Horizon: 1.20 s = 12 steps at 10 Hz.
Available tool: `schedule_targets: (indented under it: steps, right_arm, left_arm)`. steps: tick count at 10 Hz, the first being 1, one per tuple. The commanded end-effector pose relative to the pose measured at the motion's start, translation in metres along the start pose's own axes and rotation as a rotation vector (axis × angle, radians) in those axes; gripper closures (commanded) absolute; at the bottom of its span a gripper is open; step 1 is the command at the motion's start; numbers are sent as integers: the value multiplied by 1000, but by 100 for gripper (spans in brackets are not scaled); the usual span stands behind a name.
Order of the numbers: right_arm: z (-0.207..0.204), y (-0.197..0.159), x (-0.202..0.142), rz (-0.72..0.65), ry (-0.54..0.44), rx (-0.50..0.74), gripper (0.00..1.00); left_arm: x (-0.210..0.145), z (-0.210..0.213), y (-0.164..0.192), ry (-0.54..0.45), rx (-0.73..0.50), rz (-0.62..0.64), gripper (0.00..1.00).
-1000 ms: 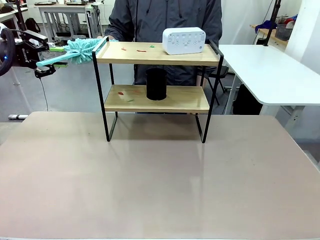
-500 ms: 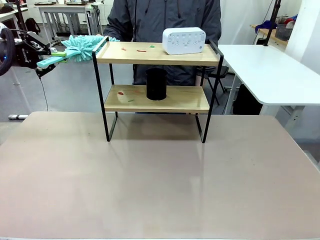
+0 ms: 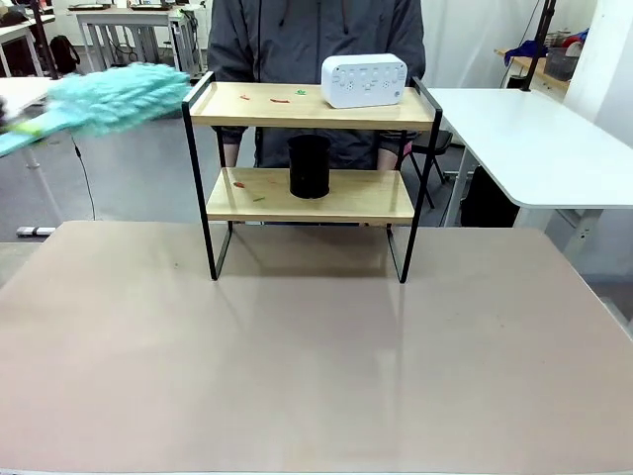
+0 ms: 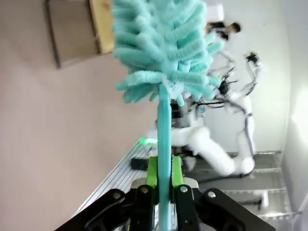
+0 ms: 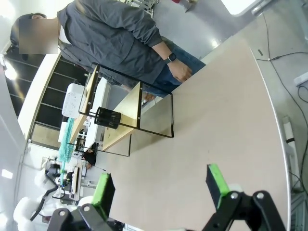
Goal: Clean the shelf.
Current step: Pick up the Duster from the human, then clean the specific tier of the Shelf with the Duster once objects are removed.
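The shelf (image 3: 312, 107) stands mid-table, with small red and green scraps (image 3: 282, 99) on its top board and more scraps (image 3: 242, 185) on the lower board. A teal fluffy duster (image 3: 114, 97) hangs blurred in the air left of the shelf's top corner. In the left wrist view my left gripper (image 4: 163, 180) is shut on the duster's handle (image 4: 164, 130), the head (image 4: 163, 43) pointing towards the shelf (image 4: 98, 24). My right gripper (image 5: 159, 187) is open over the table, far from the shelf (image 5: 132, 115), with nothing between its pads.
A white box-shaped device (image 3: 364, 79) sits on the top board's right half. A black cup (image 3: 310, 166) stands on the lower board. A person (image 3: 316, 40) stands close behind the shelf, one hand (image 5: 180, 72) hanging down. A white desk (image 3: 534, 139) is at the right.
The duster has swung left, away from the shelf's top left corner, and is now motion-blurred. My left gripper has moved to the picture's left edge. The person's hand has drawn back from that corner.
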State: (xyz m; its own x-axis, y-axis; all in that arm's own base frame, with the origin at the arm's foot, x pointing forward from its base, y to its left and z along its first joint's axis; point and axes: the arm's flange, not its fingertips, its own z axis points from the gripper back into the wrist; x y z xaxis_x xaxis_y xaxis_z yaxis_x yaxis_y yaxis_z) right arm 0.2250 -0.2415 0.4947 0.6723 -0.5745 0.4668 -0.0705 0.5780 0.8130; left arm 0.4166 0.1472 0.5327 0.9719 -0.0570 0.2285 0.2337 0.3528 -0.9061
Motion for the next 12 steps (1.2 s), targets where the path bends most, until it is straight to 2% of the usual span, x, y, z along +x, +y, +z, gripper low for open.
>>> schedule_targets:
  steps: [1,2,4,5,12]
  right_arm:
    - [0,1,4,25,-14,16,0]
    - [0,1,4,25,-14,16,0]
    - [0,1,4,25,-14,16,0]
    - [0,1,4,25,-14,16,0]
    - [0,1,4,25,-14,16,0]
  left_arm:
    - [-87,25,0,55,164,-120,100]
    - [-124,26,9,221,223,-197,100]
    - [-152,29,33,400,289,-445,100]
    - [-139,43,6,242,226,-168,100]
    - [-139,43,6,242,226,-168,100]
